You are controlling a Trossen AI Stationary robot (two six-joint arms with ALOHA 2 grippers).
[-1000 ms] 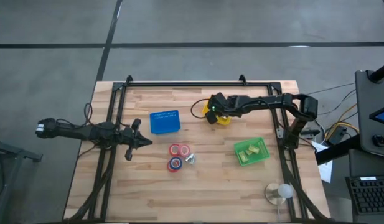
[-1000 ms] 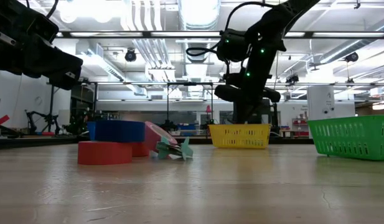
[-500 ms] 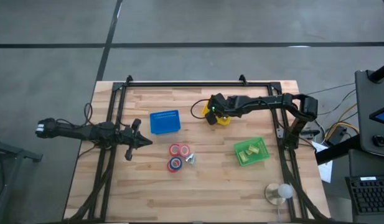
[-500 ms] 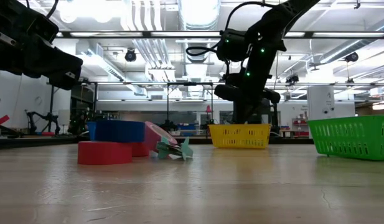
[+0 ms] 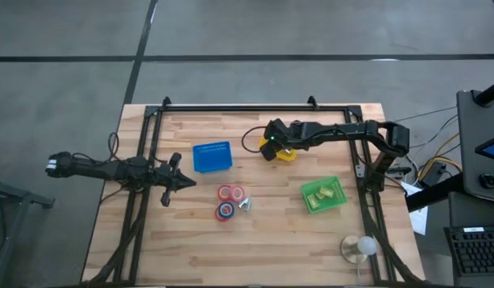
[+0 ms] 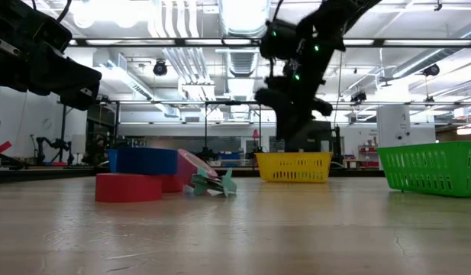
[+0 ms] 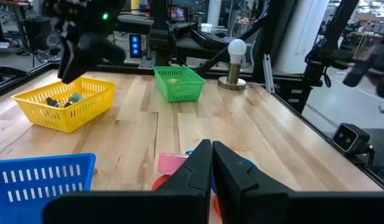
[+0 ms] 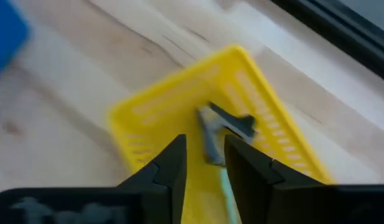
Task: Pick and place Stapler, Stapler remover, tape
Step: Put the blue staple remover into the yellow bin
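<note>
Four tape rolls lie mid-table: two red [image 5: 230,193] and one blue on another red [image 5: 225,210]. In the low view the pink one [image 6: 194,166] leans tilted against the others. A small silvery metal piece [image 5: 246,204] lies beside them. My right gripper [image 5: 267,144] hovers over the yellow basket [image 5: 287,154], open and empty. In the right wrist view a dark grey piece [image 8: 224,127] lies in the basket beyond the fingers [image 8: 205,163]. My left gripper [image 5: 185,183] waits shut near the table's left side, level with the rolls.
A blue basket [image 5: 211,156] stands left of the yellow one. A green basket [image 5: 323,194] with pale pieces inside sits toward the right. A white ball lamp on a round base [image 5: 359,246] stands at the near right corner. Black frame rails [image 5: 142,160] run along both table sides.
My right gripper has risen above the yellow basket and shifted a little toward the table's left. The tape rolls and the metal piece have stayed put.
</note>
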